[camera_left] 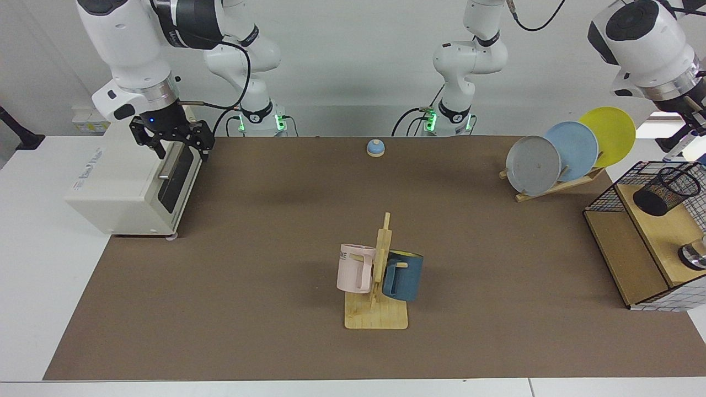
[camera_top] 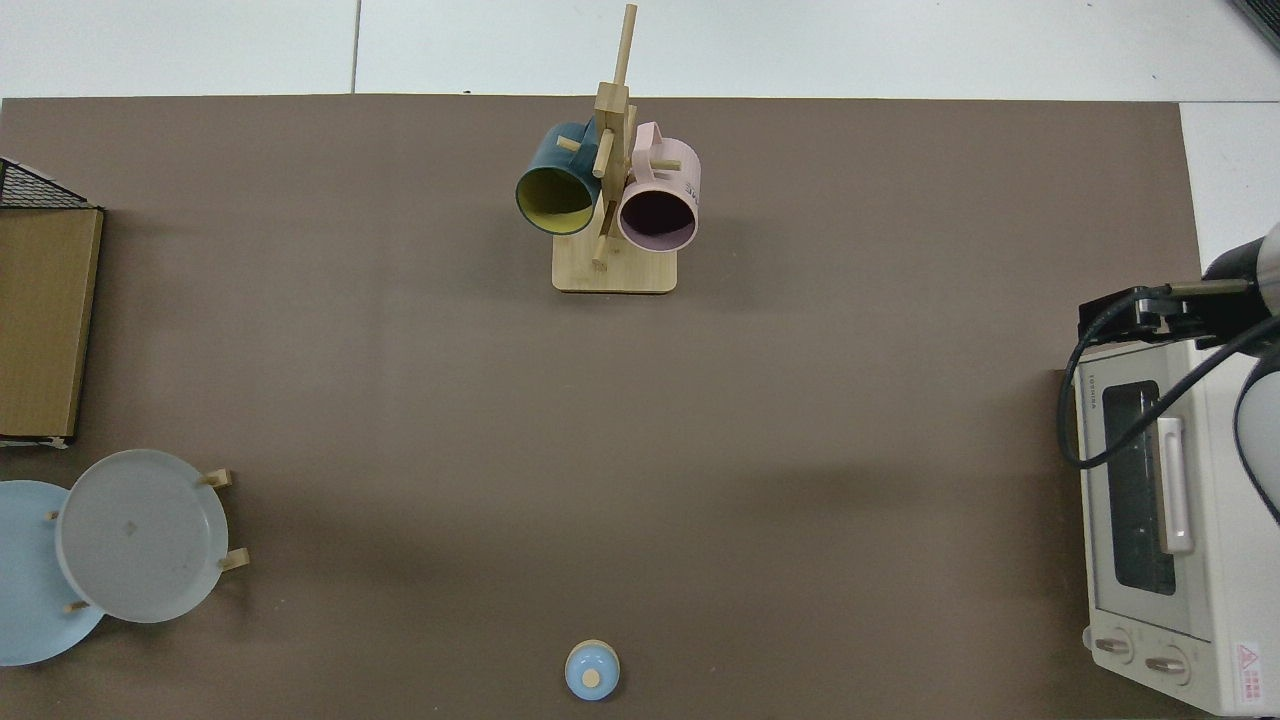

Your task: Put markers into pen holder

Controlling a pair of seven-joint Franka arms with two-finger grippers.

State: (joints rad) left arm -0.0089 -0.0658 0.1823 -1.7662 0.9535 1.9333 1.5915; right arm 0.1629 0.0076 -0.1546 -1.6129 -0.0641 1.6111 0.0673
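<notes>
The toaster oven [camera_left: 129, 184] sits at the tabletop's [camera_left: 276, 231] far corner on the right arm's side. The right gripper [camera_left: 174, 142] waits above it, jaws spread and empty. Off the opposite short edge a wire-framed wooden shelf [camera_left: 629, 242] carries the pen holder [camera_left: 667, 190], which stands on the upper board with its mouth facing up. Above it, at the view's very edge, the left gripper [camera_left: 696, 124] appears to pinch the marker [camera_left: 679, 148] by its top — the marker hangs slanted. The likely trouble is at entry: a slanted marker meeting a level mouth could catch the mesh rim or the wire frame — or topple the light cup.
</notes>
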